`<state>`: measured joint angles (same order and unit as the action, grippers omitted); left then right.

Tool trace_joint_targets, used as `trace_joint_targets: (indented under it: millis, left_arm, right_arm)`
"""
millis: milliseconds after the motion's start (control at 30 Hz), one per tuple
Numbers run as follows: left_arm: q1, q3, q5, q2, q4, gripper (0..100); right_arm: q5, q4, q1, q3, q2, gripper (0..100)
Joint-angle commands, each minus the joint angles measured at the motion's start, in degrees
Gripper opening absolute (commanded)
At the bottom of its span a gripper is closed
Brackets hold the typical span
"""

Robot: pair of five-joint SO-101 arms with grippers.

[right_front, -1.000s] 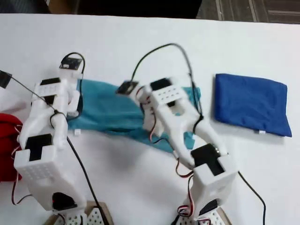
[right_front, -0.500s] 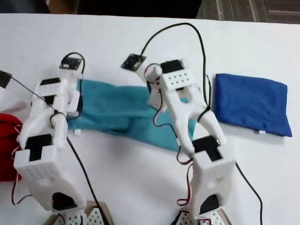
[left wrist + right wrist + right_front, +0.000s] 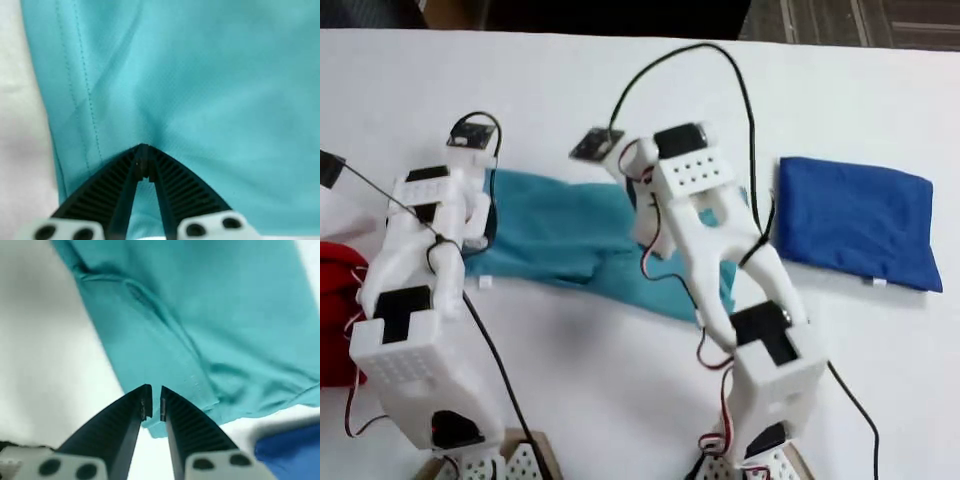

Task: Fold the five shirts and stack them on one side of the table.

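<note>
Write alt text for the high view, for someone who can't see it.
A teal shirt lies stretched across a white table, the left arm over one end and the right arm over the other. A folded blue shirt lies to its right; a red cloth sits at the picture's left edge.

We see bright, even light across the white tabletop (image 3: 570, 70), which glares pale toward its far edge. Shadows stay soft and faint. In the right wrist view, grey shade lies on the tabletop beside the teal shirt (image 3: 200, 315).

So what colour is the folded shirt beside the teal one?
The folded shirt is plain dark blue, clearest in the high view.
</note>
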<state>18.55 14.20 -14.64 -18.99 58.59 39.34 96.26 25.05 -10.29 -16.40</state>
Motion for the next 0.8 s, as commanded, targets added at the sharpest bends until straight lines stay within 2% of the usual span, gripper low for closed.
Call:
trace_joint_targets:
  millis: [0, 67, 200, 500, 633, 767]
  left_arm:
    - [0.2, 0.2, 0.4, 1.8, -0.2, 3]
    - [0.2, 0.2, 0.4, 1.8, -0.2, 3]
    - [0.2, 0.2, 0.4, 1.8, -0.2, 3]
    - [0.2, 0.2, 0.4, 1.5, -0.2, 3]
    - [0.2, -0.5, 0.4, 0.1, -0.2, 3]
    - [0.2, -0.5, 0.4, 0.1, -0.2, 3]
  right_arm:
    - [-0.6, -5.7, 2.3, 8.4, 6.0, 4.9]
    - [-1.1, -12.3, 4.2, 13.3, 6.2, 4.9]
    - [-7.3, -25.5, 8.5, 18.5, 5.2, 5.1]
    - [-8.1, -35.6, 9.3, 18.6, -2.9, 5.2]
    - [-8.1, -34.9, 9.3, 18.5, -2.6, 5.2]
    - [-8.0, -26.8, 8.8, 15.8, 3.2, 5.2]
